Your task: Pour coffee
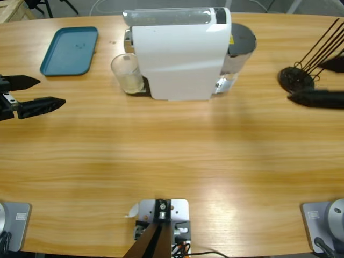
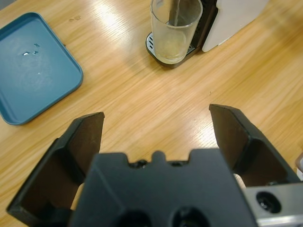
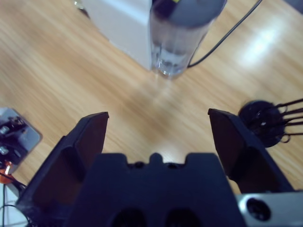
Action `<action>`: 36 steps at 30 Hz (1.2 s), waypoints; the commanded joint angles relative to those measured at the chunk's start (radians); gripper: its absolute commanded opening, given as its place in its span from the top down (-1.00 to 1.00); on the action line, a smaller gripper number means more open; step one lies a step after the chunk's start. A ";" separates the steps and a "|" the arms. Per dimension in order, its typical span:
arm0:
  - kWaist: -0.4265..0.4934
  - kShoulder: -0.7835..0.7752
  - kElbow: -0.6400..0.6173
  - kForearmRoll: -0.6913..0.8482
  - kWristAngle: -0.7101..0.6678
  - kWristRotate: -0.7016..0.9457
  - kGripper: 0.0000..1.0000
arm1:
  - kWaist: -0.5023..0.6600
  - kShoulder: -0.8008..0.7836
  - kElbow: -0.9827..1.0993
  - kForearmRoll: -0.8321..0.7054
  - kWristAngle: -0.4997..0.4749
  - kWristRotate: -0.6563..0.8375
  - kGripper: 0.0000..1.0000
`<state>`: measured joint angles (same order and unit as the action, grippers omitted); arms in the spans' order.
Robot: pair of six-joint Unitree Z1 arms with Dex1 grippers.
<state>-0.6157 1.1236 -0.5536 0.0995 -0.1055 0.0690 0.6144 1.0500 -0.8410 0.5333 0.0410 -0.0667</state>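
A clear glass (image 1: 127,73) stands upright on the drip tray of the white coffee machine (image 1: 177,54), holding a shallow layer of pale coffee (image 2: 170,48). The left end effector (image 1: 43,93), jaws apart, sits well left of it above the counter (image 1: 172,156). The right end effector (image 3: 158,137) is also spread, empty, facing the machine's water tank (image 3: 182,28). A teal tray (image 1: 70,51) lies nearby.

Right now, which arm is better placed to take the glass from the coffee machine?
The left. The left gripper is open and faces the glass, with bare table between. The right gripper faces the machine's rear water tank.
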 commanded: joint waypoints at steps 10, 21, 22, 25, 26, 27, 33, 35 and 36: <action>-0.006 0.019 0.035 -0.027 -0.009 0.008 -0.95 | 0.011 -0.103 0.342 -0.354 0.061 0.004 -1.00; -0.006 0.185 0.060 -0.189 -0.008 -0.032 -1.00 | 0.021 -0.068 0.353 -0.374 0.062 0.004 -1.00; -0.006 0.193 0.059 -0.192 -0.006 -0.032 -1.00 | 0.021 -0.063 0.353 -0.376 0.063 0.004 -1.00; -0.006 0.203 0.058 -0.214 -0.006 -0.030 -0.98 | 0.021 -0.045 0.353 -0.383 0.068 0.005 -1.00; -0.006 0.207 0.055 -0.224 -0.007 -0.029 -0.97 | 0.021 -0.041 0.353 -0.383 0.069 0.005 -1.00; -0.006 0.217 0.051 -0.242 -0.010 -0.028 -0.98 | 0.021 -0.038 0.353 -0.384 0.069 0.005 -1.00; -0.021 0.356 -0.021 -0.352 -0.014 0.056 -0.96 | 0.021 -0.034 0.352 -0.383 0.074 0.005 -1.00; -0.022 0.410 -0.051 -0.362 -0.014 0.136 -0.89 | 0.021 -0.031 0.352 -0.383 0.074 0.005 -1.00; -0.022 0.431 -0.059 -0.372 -0.012 0.146 -0.88 | 0.021 -0.030 0.350 -0.383 0.074 0.005 -1.00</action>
<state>-0.6198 1.3850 -0.5467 -0.2126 -0.1076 0.0693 0.6237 0.9935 -0.5140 0.1610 0.0967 -0.0667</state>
